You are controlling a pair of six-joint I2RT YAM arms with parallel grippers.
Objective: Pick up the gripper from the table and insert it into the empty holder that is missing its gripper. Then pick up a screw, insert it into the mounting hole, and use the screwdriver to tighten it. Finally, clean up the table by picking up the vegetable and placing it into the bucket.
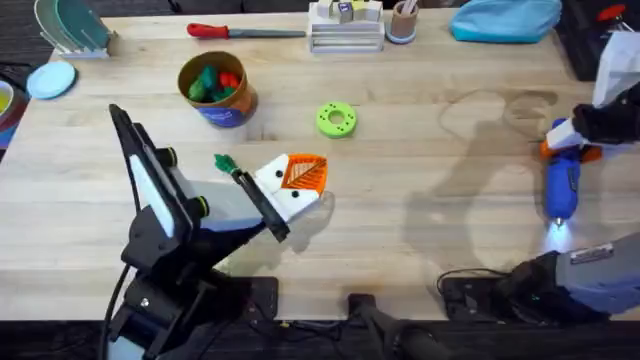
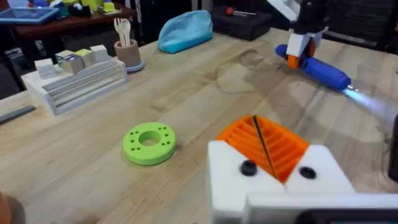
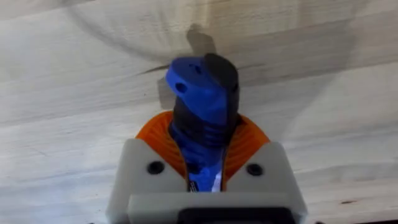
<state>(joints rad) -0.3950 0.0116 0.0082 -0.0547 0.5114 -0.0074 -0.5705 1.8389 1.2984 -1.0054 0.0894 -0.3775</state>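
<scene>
We are seeing the right hand [image 1: 572,148] at the far right of the counter [image 1: 420,210], clamping its orange ribbed pads [image 3: 249,140] on the blue screwdriver [image 1: 561,185]. The tool is lying roughly level just above the wood, its lit tip pointing toward the arms' bases and throwing a bright spot on the surface. In the right wrist view the blue handle [image 3: 202,118] is sitting between the two white finger blocks.

The left hand [image 1: 292,180] is resting low near the middle of the counter, its white fingers and orange pads pressing together with only a thin dark line between them and nothing held. Just beside it, on the far-left side, the small green vegetable [image 1: 224,163] is lying on the wood, touching or nearly touching the black arm link. The orange bucket [image 1: 216,88] with its blue band is standing farther back, already holding chunky green and red toy foods. A green ring-shaped disc [image 1: 337,119] is lying near the left hand, and a red-handled tool [image 1: 243,32] is lying along the far edge.
</scene>
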